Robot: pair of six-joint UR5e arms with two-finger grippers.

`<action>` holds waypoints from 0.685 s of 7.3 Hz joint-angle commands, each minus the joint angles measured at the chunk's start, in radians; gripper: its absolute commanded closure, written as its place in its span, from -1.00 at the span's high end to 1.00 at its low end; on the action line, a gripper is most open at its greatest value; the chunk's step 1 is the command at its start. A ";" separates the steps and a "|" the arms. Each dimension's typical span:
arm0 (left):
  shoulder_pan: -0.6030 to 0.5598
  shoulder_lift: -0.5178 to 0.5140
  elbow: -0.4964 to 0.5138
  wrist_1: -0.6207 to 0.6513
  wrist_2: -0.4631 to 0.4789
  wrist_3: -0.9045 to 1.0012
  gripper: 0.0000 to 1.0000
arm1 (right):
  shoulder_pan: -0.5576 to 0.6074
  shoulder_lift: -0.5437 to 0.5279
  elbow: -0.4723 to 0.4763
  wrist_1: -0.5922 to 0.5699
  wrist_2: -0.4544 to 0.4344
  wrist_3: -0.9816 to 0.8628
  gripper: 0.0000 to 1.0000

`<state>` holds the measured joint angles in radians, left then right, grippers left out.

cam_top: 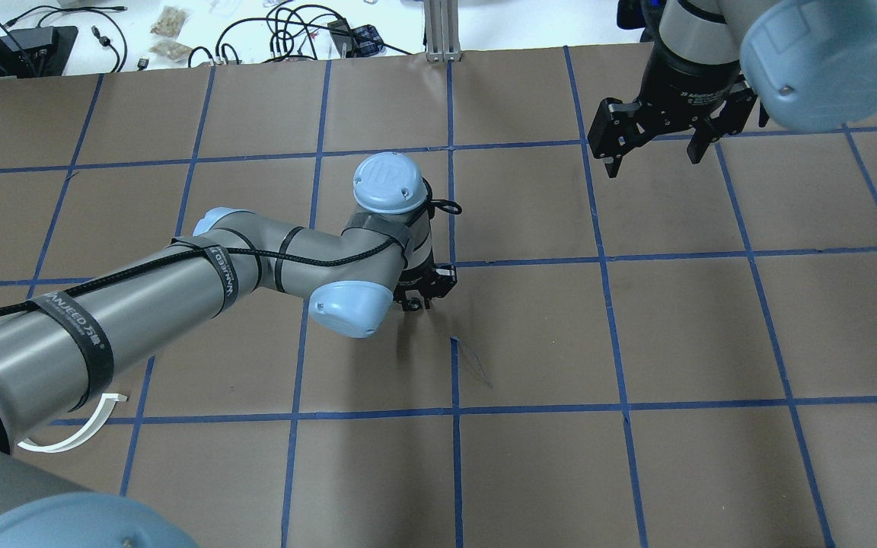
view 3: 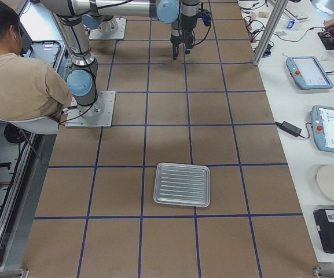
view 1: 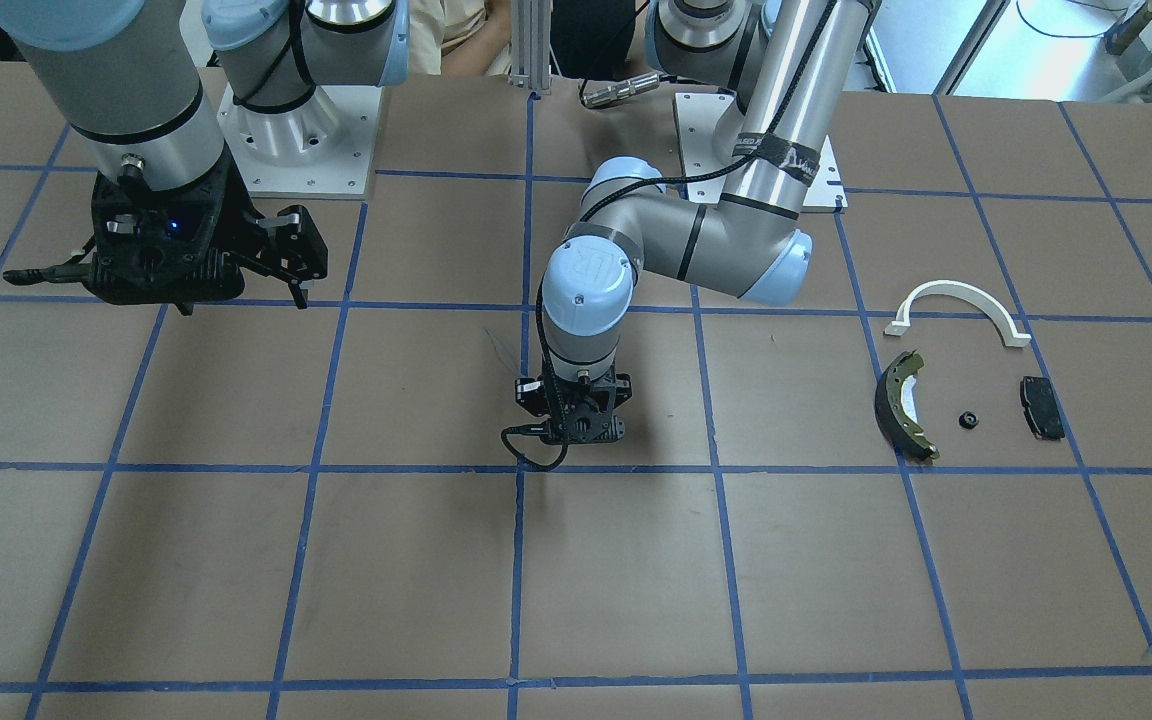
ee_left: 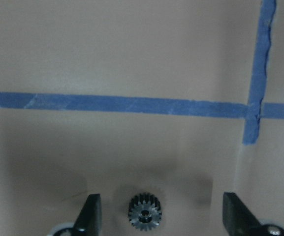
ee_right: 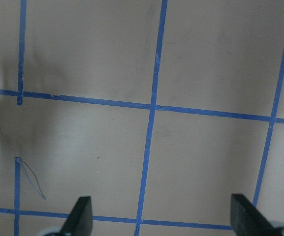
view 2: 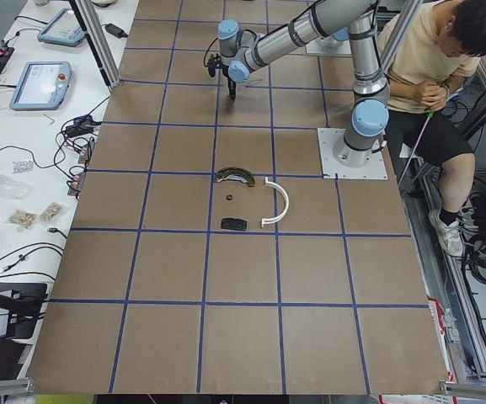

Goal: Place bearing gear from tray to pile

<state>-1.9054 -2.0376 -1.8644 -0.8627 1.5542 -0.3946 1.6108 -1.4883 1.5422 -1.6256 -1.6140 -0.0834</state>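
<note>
The small gear (ee_left: 144,212) is seen lying on the table (view 1: 336,560), between the spread fingers (ee_left: 91,215) of the left hand (ee_left: 162,214), which is open and grips nothing. If the fingers are closed off-centre, the little gear could be pushed aside or popped out. It could also be dropped on the way to the pile (view 1: 901,405), well apart. The right hand (cam_top: 653,157) is open too, far off. Wide room is left for the move, and the tray (view 3: 182,184) is far away.
</note>
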 commanded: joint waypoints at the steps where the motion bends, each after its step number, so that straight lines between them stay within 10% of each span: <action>1: 0.037 0.022 -0.002 -0.027 0.000 0.023 -1.00 | -0.002 -0.009 -0.001 -0.011 0.002 -0.036 1.00; 5: 0.343 0.154 0.085 -0.376 0.068 0.436 -1.00 | -0.008 -0.026 0.001 -0.010 0.005 -0.013 1.00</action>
<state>-1.6788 -1.9239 -1.8004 -1.1249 1.5791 -0.1165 1.6024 -1.5062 1.5430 -1.6349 -1.6097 -0.0999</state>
